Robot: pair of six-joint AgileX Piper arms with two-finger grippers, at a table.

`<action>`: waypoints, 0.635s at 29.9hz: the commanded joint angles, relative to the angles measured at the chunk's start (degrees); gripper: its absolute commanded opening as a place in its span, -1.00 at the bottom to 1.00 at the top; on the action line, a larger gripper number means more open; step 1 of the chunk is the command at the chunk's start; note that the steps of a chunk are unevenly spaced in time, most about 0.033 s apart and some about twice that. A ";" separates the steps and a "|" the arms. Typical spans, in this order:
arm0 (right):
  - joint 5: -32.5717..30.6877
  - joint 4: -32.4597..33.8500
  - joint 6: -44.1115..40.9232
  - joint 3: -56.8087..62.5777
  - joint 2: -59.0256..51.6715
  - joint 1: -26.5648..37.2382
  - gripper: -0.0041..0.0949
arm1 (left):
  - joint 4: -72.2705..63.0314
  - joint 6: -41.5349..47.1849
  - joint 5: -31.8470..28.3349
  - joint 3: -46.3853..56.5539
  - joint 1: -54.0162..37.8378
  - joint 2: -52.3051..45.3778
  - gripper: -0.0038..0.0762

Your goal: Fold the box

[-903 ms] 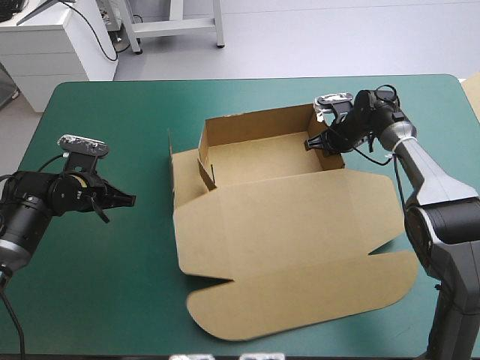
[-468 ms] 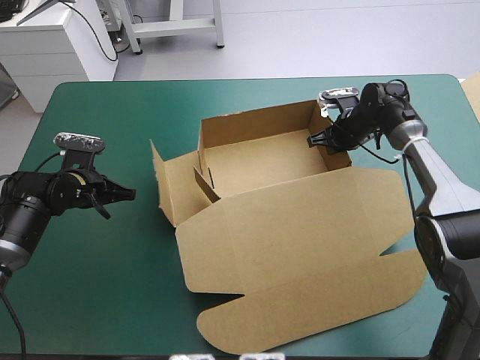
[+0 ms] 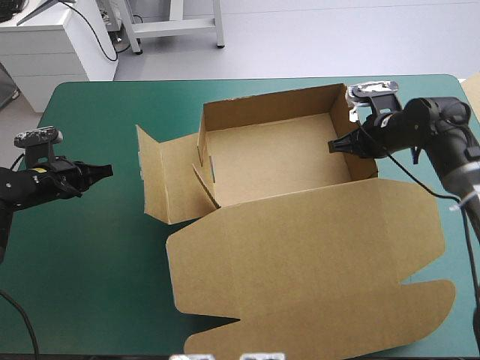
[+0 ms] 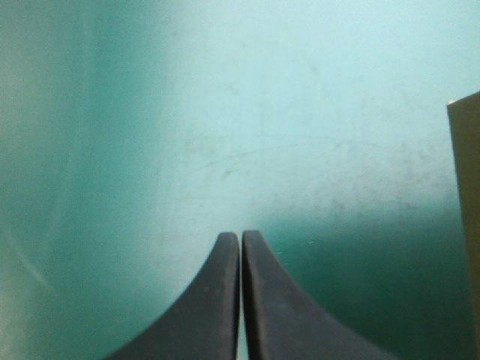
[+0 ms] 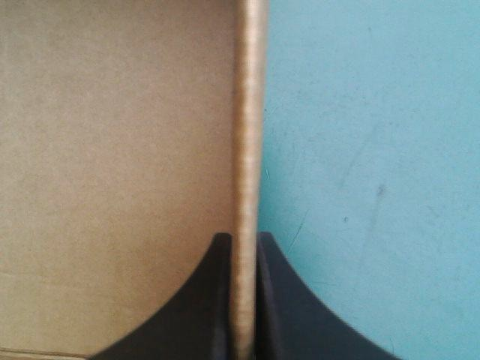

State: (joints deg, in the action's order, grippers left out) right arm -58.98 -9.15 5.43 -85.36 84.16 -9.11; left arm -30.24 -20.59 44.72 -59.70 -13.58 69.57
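Box (image 3: 277, 157) mid-table, part-formed: far and right walls up, left side panel splayed out and untucked, lid flat toward near edge; right gripper (image 3: 334, 147) pinches the right wall, left gripper (image 3: 107, 171) pressed together, empty, over cover (image 3: 90, 247) left of box.

This looks like a robotics lab or test room. A work table (image 3: 112, 285) with a teal-green cover stands on a smooth, plain grey floor (image 3: 337, 37), and two robot arms reach over it, one from each side. Beyond the table's far edge are a white cabinet (image 3: 52, 45) and what seems to be a metal bench frame (image 3: 174, 26).
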 commanded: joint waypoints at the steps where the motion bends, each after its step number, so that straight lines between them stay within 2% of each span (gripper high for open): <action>1: 6.24 -1.85 -1.69 4.66 -8.96 0.24 -0.95 | -14.37 -7.53 0.83 -1.80 -1.77 -1.30 -0.92; 8: 15.23 -4.72 -3.58 16.26 -20.87 0.24 -0.95 | -27.06 -14.23 8.40 -1.80 -1.67 -1.30 -0.92; 15: 16.41 -7.06 -2.92 17.04 -22.81 0.24 -0.95 | -33.96 -18.15 17.79 -1.80 -1.67 -1.40 -0.92; 19: 18.73 -9.73 -1.73 17.04 -22.81 0.24 -0.95 | -37.01 -19.82 21.06 -1.80 -1.67 -1.40 -0.92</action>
State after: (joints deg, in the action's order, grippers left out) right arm -46.21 -14.84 2.87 -66.67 62.68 -9.11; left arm -60.99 -38.65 63.89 -59.70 -15.23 69.57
